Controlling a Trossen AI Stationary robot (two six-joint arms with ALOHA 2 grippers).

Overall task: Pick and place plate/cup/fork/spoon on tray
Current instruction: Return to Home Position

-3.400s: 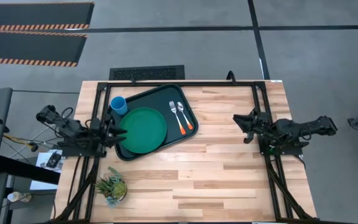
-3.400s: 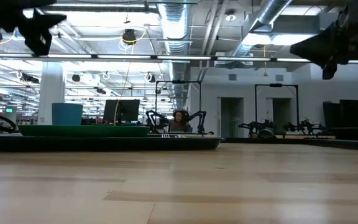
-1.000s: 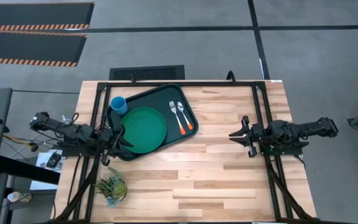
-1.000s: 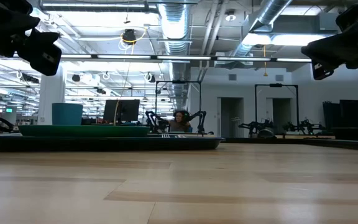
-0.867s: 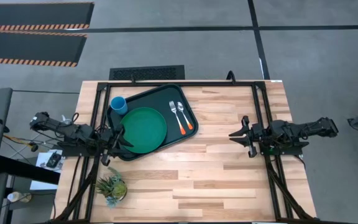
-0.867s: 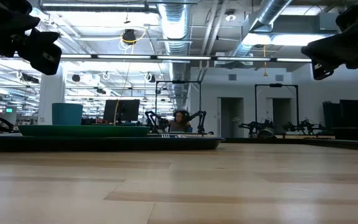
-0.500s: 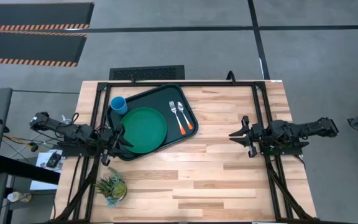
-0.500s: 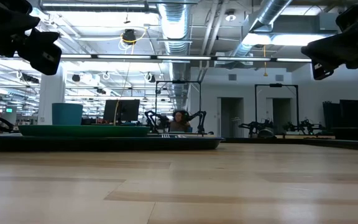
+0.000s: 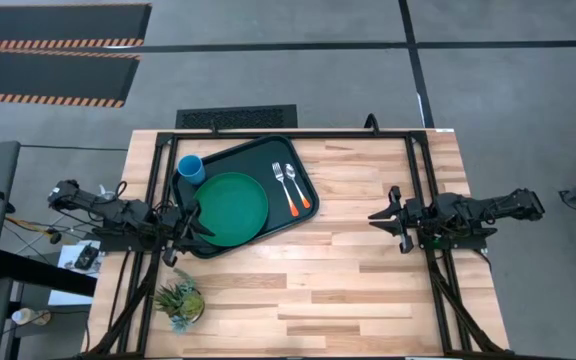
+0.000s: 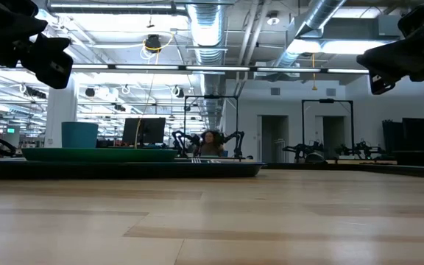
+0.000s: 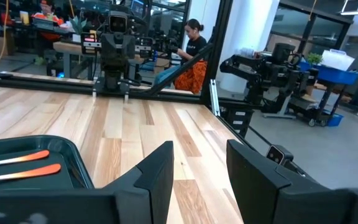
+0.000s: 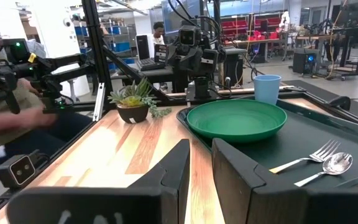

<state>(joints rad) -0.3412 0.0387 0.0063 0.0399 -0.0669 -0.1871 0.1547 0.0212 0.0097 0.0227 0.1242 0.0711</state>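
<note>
The dark tray (image 9: 268,150) lies on the table's far left. On it rest the green plate (image 9: 231,208), the blue cup (image 9: 191,168), the fork (image 9: 277,174) and the spoon (image 9: 290,173), both with orange handles pointing toward the near edge. My left gripper (image 9: 192,222) hangs open and empty above the tray's left rim, beside the plate; the low view (image 10: 46,59) shows it well above the table. My right gripper (image 9: 383,217) hangs above the table's right half, open a little and empty, facing the tray. The right wrist view shows the plate (image 12: 238,118), cup (image 12: 266,87), fork (image 12: 319,151) and spoon (image 12: 337,163).
A small spiky plant in a pot (image 9: 179,300) stands at the near left corner. Black frame rails (image 9: 420,160) run along the table's sides. Bare wood (image 9: 348,280) lies between the tray and the right arm. A person's blurred arm (image 12: 5,118) shows beyond the table's edge.
</note>
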